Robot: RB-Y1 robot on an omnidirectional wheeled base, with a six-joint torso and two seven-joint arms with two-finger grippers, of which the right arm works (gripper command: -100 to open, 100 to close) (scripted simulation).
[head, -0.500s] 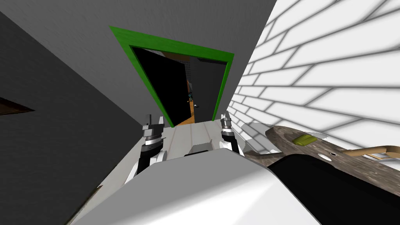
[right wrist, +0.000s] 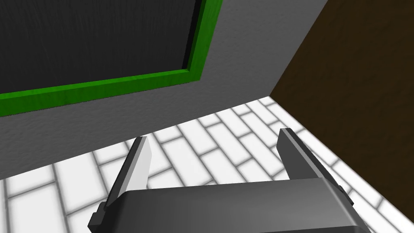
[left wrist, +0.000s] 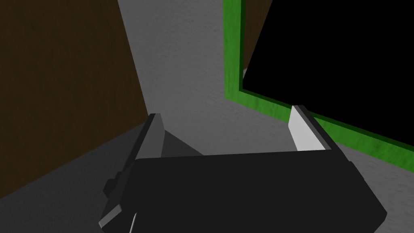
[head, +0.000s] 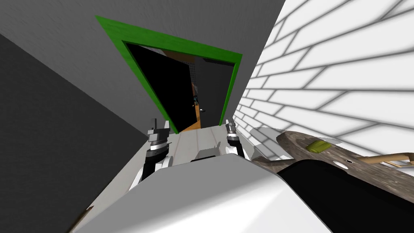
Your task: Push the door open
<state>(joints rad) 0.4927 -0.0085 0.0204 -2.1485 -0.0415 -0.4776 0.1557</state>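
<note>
Left hand [head: 159, 123] and right hand [head: 230, 121] apart-fingered, empty; door [head: 212, 87] ajar, orange-brown floor [head: 167, 87] beyond.

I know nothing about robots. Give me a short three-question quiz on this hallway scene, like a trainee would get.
1. True or false: the dark grey door in the green frame is fully shut.
2. The wall on the robot's right is: A white brick, B green planks, C glass.
3. Fill in: the fingers of the left gripper and the right gripper stand ____.
Key: 1 false; 2 A; 3 open.
</note>
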